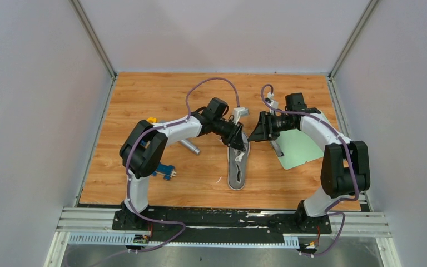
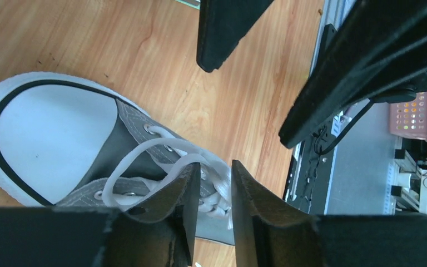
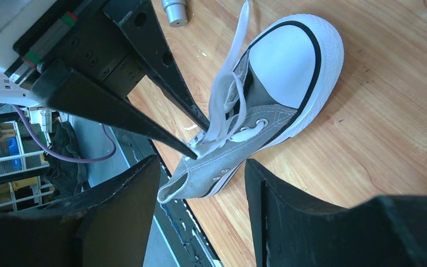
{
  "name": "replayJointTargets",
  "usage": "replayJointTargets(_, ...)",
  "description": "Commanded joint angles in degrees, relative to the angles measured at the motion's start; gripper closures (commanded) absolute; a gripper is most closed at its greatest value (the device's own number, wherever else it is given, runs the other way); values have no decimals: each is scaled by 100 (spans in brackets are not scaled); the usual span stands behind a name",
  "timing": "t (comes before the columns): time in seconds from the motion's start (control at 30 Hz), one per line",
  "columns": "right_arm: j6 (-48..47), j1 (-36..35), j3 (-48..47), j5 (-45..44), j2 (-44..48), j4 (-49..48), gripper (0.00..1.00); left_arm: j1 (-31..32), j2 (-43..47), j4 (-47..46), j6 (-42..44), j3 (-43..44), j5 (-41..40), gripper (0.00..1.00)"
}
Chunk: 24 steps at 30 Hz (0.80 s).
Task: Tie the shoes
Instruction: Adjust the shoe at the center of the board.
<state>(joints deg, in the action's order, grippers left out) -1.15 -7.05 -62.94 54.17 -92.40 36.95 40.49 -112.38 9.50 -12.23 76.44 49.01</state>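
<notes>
A grey canvas sneaker (image 1: 237, 169) with a white toe cap lies mid-table, toe toward the back. It also shows in the left wrist view (image 2: 55, 133) and the right wrist view (image 3: 281, 61). Its white laces (image 2: 144, 150) lie loose over the tongue, and one strand (image 3: 225, 89) loops up above the shoe. My left gripper (image 1: 241, 139) hovers over the laces (image 2: 214, 166), jaws a narrow gap apart, gripping nothing that I can see. My right gripper (image 1: 253, 135) faces it just to the right, partly open and empty (image 3: 203, 162), above the shoe's side.
A pale green mat (image 1: 300, 147) lies to the right of the shoe. A metal cylinder (image 1: 189, 146) lies to the shoe's left. A blue object (image 1: 164, 171) and a yellow object (image 1: 152, 119) sit near the left arm. Grey walls enclose three sides.
</notes>
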Motion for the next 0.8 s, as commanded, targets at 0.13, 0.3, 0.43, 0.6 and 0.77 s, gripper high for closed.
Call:
replayJointTargets(0.13,0,8,-61,52,252,-214,42,38,-251,576,49,655,289,85)
replayJointTargets(0.3,0,15,-20,-32,332,-210,42,-9,154,843,381,679,820,100)
replayJointTargets(0.43,20,18,0,99,304,-214,42,-143,777,878,593,385,1099,100)
replayJointTargets(0.6,62,2,47,299,170,-221,42,-457,1556,645,624,-262,1117,100)
replayJointTargets(0.77,290,2,103,636,-56,-273,40,-656,1758,1235,940,-360,413,95)
